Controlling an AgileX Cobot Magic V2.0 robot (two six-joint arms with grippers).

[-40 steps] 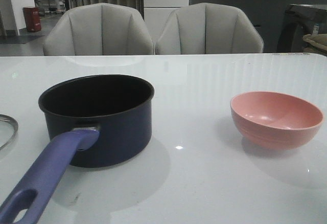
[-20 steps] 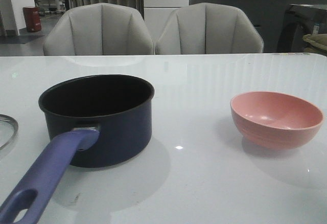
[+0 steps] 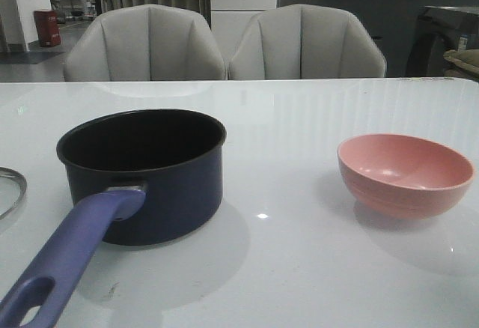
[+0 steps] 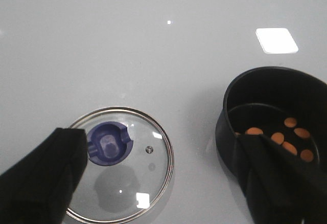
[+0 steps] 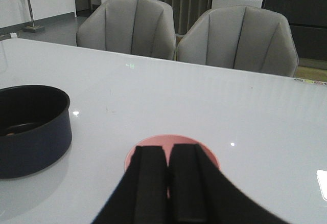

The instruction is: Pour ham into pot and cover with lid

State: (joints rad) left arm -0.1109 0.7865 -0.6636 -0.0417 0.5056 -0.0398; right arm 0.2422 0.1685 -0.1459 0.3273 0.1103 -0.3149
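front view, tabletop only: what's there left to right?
lid (only its rim shows at the left edge) → pot, its handle pointing toward the camera → pink bowl

Nothing appears to have moved: pot (image 3: 142, 172) and pink bowl (image 3: 405, 174) sit unchanged

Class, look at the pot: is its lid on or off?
Off. The lid lies flat on the table beside the open pot, ham visible inside.
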